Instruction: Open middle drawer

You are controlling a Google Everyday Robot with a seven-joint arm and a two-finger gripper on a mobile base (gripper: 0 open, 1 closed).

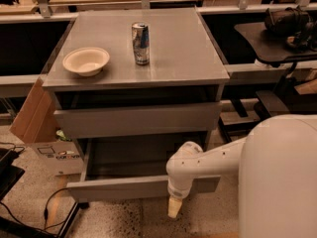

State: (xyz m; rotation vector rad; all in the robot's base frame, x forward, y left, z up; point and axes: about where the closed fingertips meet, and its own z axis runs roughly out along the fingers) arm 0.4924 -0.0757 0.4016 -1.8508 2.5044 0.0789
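The grey cabinet (148, 66) shows two drawer fronts. The upper front (133, 120) stands out, with a dark gap under the top. The middle drawer (119, 187) below it is pulled well out, and its shallow grey box is open to view. My gripper (173, 208) hangs from the white arm (198, 165) with its cream tip pointing down. It is just in front of the right part of the middle drawer's front panel. Any drawer lower down is hidden.
A cream bowl (85, 60) and an upright drink can (140, 43) stand on the cabinet top. A cardboard box (42, 128) leans at the cabinet's left. Cables (29, 217) lie on the floor at the front left. A black chair (277, 43) is at the right.
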